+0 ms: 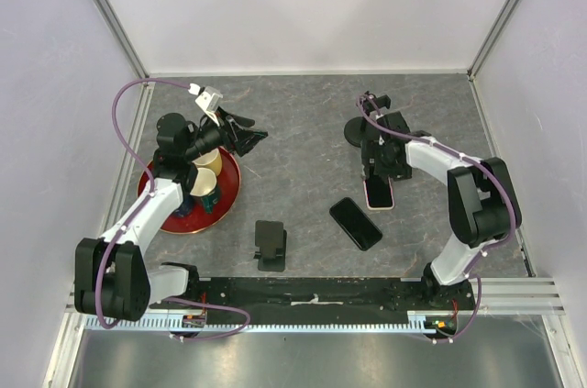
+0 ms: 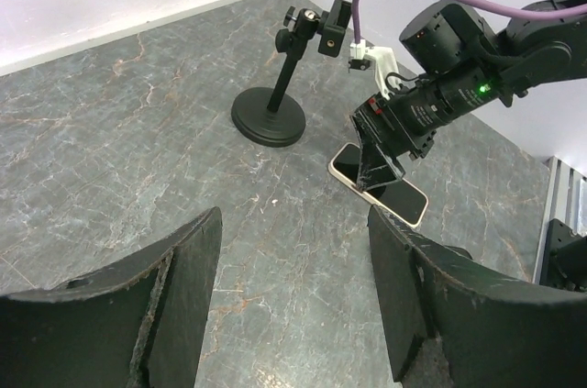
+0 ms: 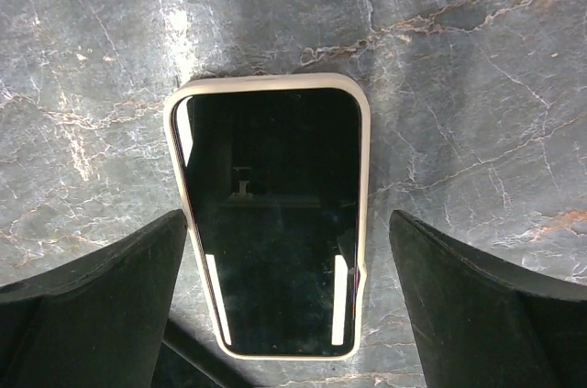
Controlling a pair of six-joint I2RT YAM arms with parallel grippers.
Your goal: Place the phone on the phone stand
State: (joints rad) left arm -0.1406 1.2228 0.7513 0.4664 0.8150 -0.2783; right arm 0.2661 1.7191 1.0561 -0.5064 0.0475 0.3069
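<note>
A phone in a white case (image 3: 271, 223) lies screen up on the grey table; it also shows in the top view (image 1: 379, 194) and the left wrist view (image 2: 404, 198). My right gripper (image 3: 286, 223) is open just above it, one finger on each long side, with gaps to the case. It shows in the top view (image 1: 376, 175) too. A black tall stand with a round base (image 1: 356, 132) and a clamp head (image 2: 316, 27) stands just behind the phone. My left gripper (image 1: 249, 131) is open and empty over the table's left middle, and in its own view (image 2: 293, 218).
A second, black phone (image 1: 356, 223) lies flat near the centre front. A small black folding stand (image 1: 271, 246) sits near the front edge. A red tray (image 1: 163, 216) with two cups (image 1: 208, 175) is at the left. White walls enclose the table.
</note>
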